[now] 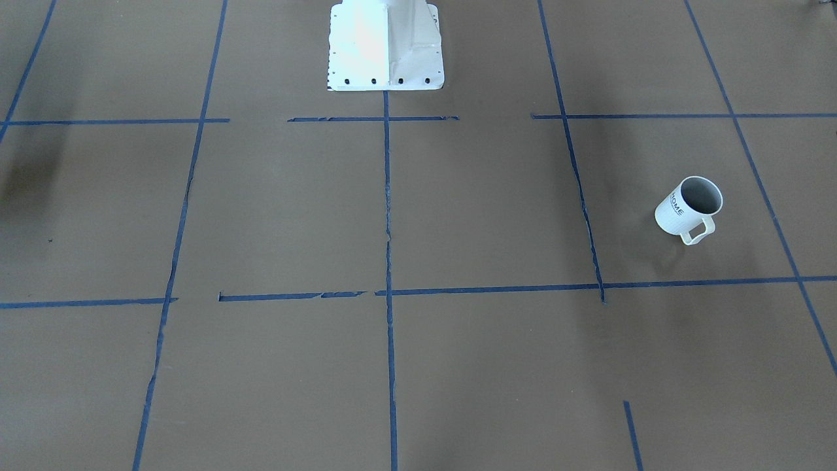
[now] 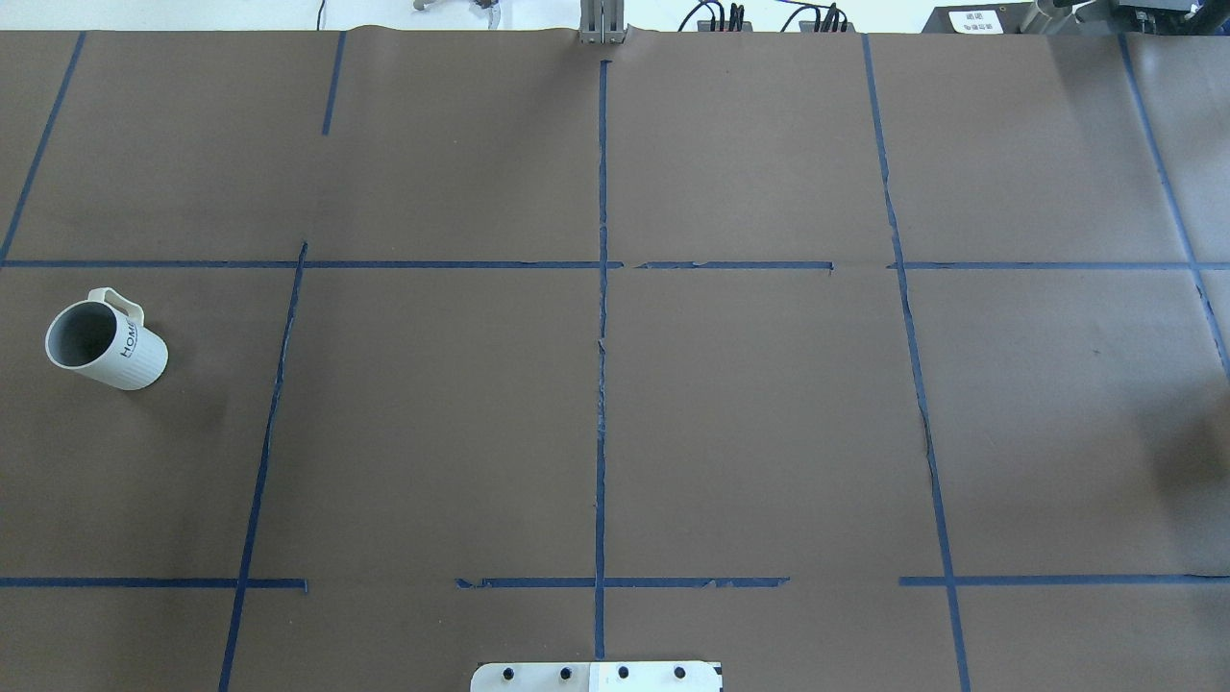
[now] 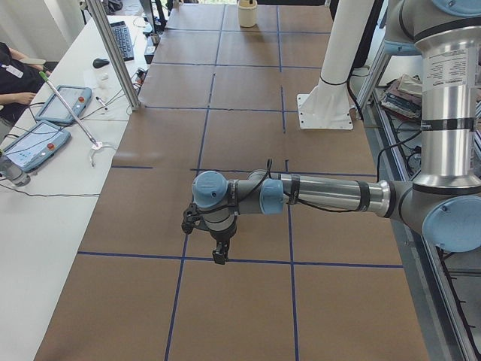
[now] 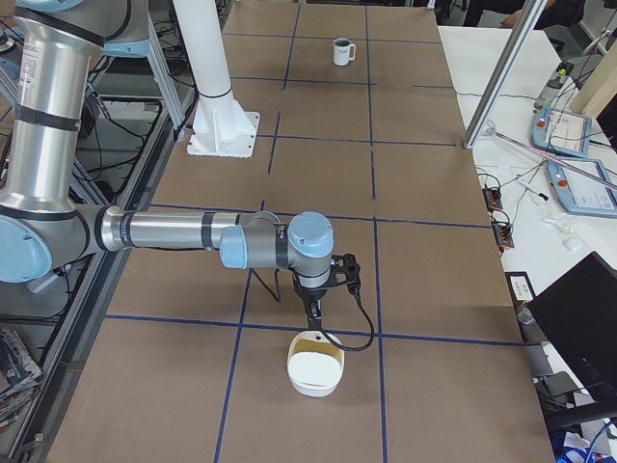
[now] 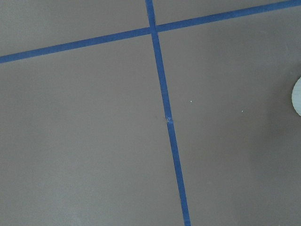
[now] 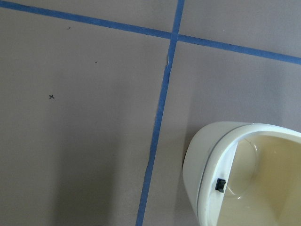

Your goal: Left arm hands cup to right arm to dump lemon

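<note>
The cup (image 2: 106, 344), a white ribbed mug marked "HOME", stands on the brown table at the robot's far left, with no gripper on it. It also shows in the front-facing view (image 1: 690, 208) and small and far in the right view (image 4: 341, 51). Its grey inside shows no lemon, which is hidden or out of view. The left gripper (image 3: 219, 254) hangs over the table near a blue tape line. The right gripper (image 4: 313, 311) hangs just above a cream container (image 4: 316, 371). I cannot tell whether either is open or shut.
The cream container (image 6: 244, 174) fills the lower right of the right wrist view. A white rounded edge (image 5: 297, 96) shows at the right of the left wrist view. The white robot base (image 1: 386, 46) stands at the table's back. Operators' tablets (image 3: 34, 143) lie on a side table.
</note>
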### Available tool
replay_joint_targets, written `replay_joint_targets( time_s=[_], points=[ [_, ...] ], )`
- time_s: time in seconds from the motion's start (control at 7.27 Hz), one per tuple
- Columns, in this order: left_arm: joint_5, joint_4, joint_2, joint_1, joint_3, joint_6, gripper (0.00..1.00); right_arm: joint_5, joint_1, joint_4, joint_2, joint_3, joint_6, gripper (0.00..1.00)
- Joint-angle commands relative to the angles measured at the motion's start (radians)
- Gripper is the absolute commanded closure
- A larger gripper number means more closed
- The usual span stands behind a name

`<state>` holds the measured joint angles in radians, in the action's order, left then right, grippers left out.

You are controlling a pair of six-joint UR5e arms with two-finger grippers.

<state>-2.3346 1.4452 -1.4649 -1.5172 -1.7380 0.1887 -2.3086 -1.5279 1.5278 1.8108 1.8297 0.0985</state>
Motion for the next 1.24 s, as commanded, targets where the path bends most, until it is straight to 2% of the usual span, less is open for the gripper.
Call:
replay_joint_targets(
  time_s=[0.0, 0.41, 0.83, 1.1],
  points=[
    [0.000, 0.009, 0.000, 0.002, -0.003, -0.003, 0.00, 0.000, 0.000, 0.000, -0.004, 0.000, 0.000, 0.00],
    [0.009, 0.014, 0.008, 0.003, -0.014, -0.005, 0.00, -0.002, 0.002, 0.000, -0.007, 0.000, 0.000, 0.00],
    [0.004, 0.023, -0.099, 0.006, 0.007, -0.008, 0.00, -0.002, 0.002, 0.000, -0.010, 0.000, -0.002, 0.00],
    [-0.003, 0.084, -0.083, 0.009, -0.018, -0.036, 0.00, -0.006, 0.003, 0.002, -0.010, 0.000, -0.002, 0.00]
  ],
)
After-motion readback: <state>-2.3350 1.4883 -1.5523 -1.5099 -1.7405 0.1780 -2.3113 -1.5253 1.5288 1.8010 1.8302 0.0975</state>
